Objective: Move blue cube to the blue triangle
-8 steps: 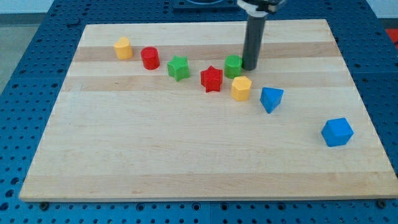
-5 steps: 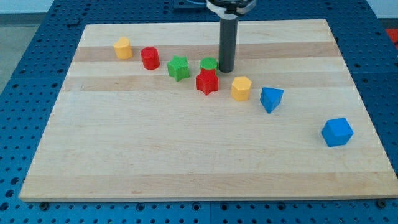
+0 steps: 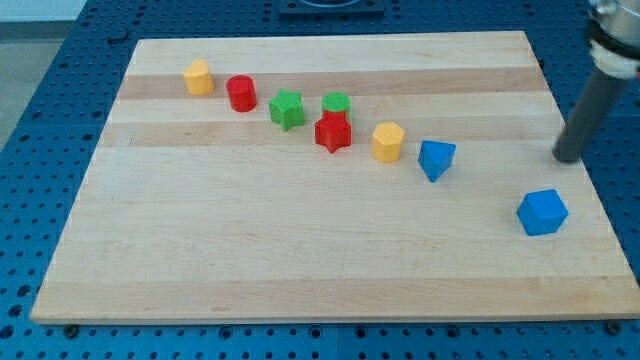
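1. While my tip (image 3: 568,157) moves near the wooden board's (image 3: 300,250) right edge, the blue cube (image 3: 542,212) lies just below it and slightly toward the view's left, not touching.
2. Being a bare rod, it has no jaws and grips nothing.
3. The blue triangle (image 3: 435,159) sits well to the cube's upper left, beside the yellow block (image 3: 388,142).

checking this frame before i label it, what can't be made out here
- Rod above my tip: cut off by the view's right and top edges, motion-blurred.
- Green block: its lower part is hidden behind the red star, so shape and contact are unclear.
- Blue cube, blue triangle: far faces hidden.
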`<state>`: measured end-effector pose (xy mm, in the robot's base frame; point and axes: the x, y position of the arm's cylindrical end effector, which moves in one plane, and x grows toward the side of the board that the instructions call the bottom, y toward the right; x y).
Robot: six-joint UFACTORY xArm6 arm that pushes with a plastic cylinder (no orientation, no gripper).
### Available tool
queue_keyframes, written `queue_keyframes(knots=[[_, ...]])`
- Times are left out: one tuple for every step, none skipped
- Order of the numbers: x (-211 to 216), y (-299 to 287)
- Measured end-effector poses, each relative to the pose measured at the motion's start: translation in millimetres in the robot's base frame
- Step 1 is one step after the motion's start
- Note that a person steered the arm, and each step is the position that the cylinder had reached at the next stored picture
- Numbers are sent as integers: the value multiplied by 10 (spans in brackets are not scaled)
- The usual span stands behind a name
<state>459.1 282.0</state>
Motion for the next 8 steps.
queue_keyframes(knots=[[572,40],[968,-54],[1072,-189],[912,-225],[754,-374],[706,-656],[698,-885],[595,-989]])
